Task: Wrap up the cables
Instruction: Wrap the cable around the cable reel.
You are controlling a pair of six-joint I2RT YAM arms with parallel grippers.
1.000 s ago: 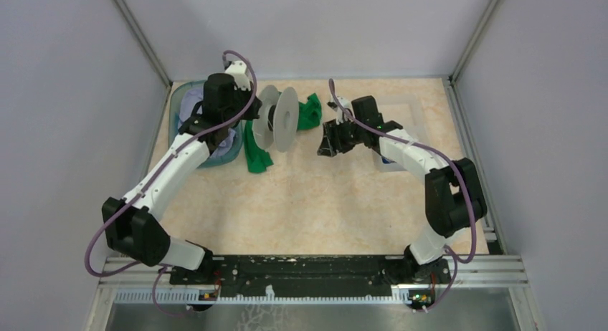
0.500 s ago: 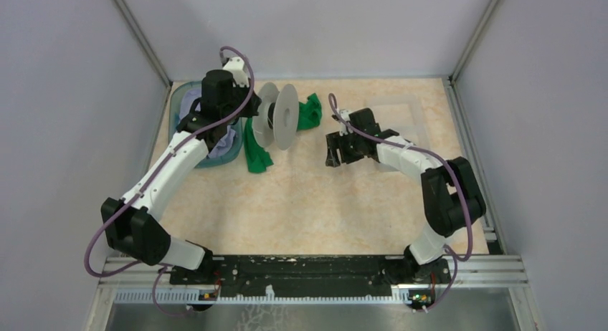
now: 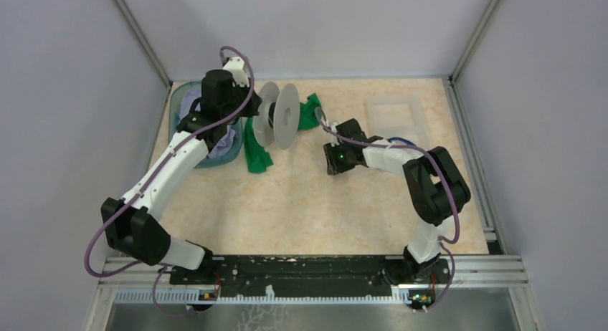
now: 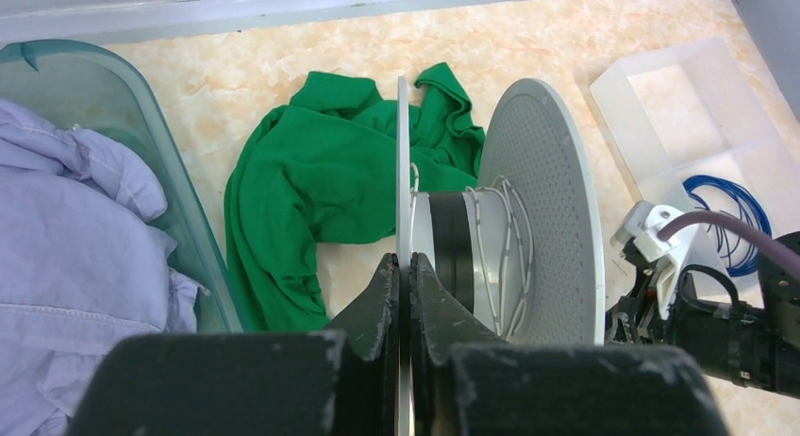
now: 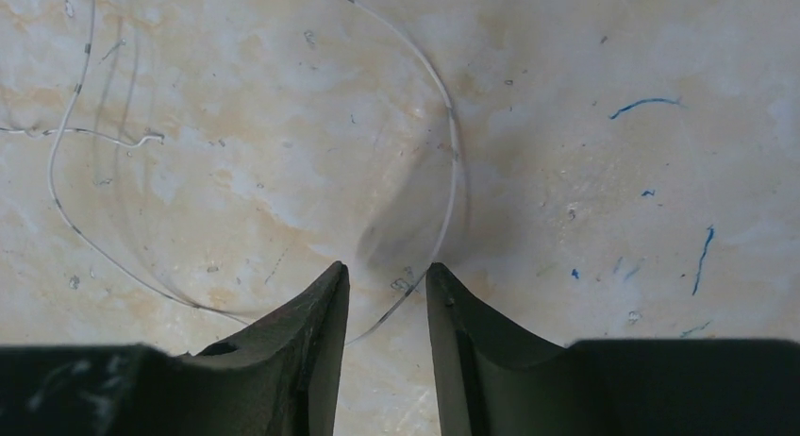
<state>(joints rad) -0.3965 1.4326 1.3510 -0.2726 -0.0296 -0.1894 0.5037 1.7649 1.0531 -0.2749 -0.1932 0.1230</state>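
Right fingers point(image 5: 316, 342) are spread with a narrow gap, tips down at the table point(image 5: 604, 96). The whitish cable point(image 5: 454, 162) passes between them, not yet pinched. From the tips it arcs away and curves back left in a loose flat loop. Its long axis runs roughly straight out from the right gripper point(image 5: 387, 277).

Judgement: close low and squarely across the strand, then lift gently so the hair-thin wire neither slips nor kinks.

Left gripper point(image 4: 407, 271) is pressed shut on one flange of the spool point(image 4: 538, 200). The axle is level, with a few pale turns on the hub. Feed crosswise to that axle.

Beyond, the blue cable point(image 4: 722, 209) lies coiled in the clear tray point(image 4: 651, 87).
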